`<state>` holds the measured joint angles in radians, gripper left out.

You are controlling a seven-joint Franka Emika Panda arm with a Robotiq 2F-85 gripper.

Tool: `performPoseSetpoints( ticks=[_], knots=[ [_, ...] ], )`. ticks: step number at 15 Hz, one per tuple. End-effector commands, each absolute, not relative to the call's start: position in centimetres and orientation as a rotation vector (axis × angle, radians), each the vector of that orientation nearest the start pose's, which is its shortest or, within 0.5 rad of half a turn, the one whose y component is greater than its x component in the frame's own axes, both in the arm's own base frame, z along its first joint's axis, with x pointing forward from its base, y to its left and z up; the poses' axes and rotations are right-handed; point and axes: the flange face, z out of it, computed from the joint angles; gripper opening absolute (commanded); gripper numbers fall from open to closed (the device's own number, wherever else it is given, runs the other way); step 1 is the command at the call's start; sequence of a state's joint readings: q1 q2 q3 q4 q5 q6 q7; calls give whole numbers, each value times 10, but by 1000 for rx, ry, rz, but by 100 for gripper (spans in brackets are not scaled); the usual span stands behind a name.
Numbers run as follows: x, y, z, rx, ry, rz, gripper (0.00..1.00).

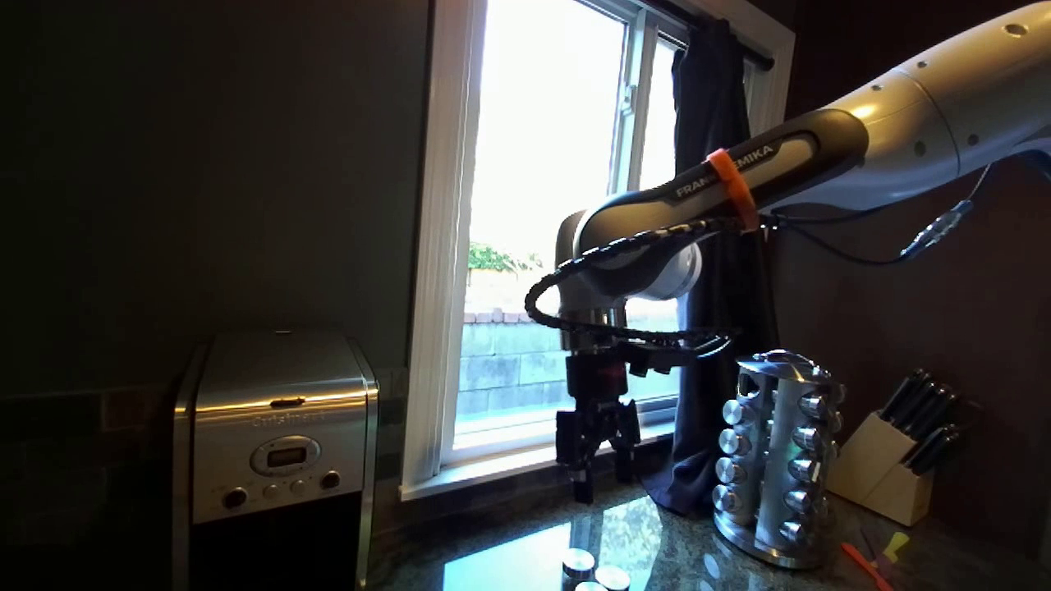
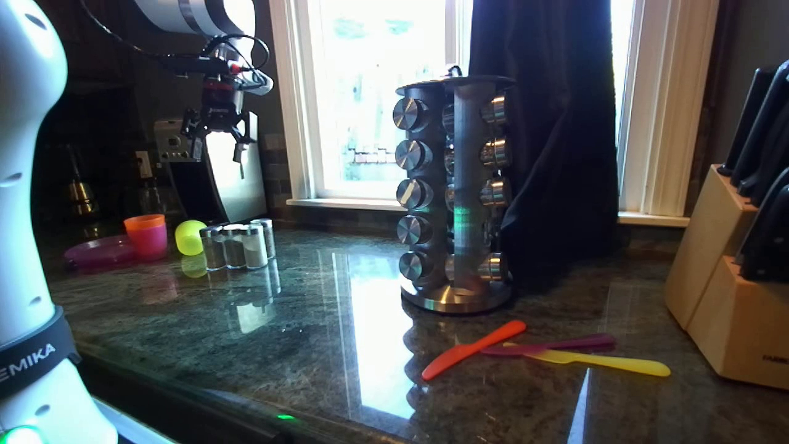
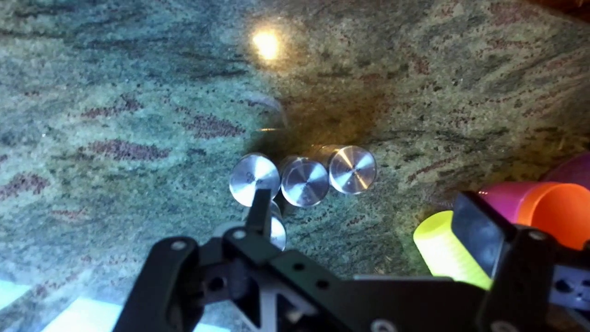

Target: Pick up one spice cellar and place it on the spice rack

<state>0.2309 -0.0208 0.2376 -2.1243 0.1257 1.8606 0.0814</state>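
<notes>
Several spice cellars, clear jars with silvery lids, stand upright in a tight group on the counter. They show in both exterior views. In the wrist view I see their round lids from above. The spice rack, a silvery tiered carousel, stands apart from them. In an exterior view its top row shows a dark opening without a lid. My gripper is open and empty, pointing down above the jar group. One finger partly covers two lids in the wrist view.
A yellow cup, stacked pink and orange cups and a purple plate lie near the jars. A coffee maker stands behind. Coloured plastic knives lie before the rack, beside a knife block. A curtain hangs behind the rack.
</notes>
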Motion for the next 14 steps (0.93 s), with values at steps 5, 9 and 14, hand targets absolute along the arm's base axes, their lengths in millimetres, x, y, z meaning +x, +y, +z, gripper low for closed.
performPoseSetpoints(
  ticks=[5,9,14],
  knots=[
    [439,243,346,-3229,-210,491,100],
    [448,238,343,-3409,-331,307,100],
    [452,237,347,-3391,-336,345,100]
  ],
)
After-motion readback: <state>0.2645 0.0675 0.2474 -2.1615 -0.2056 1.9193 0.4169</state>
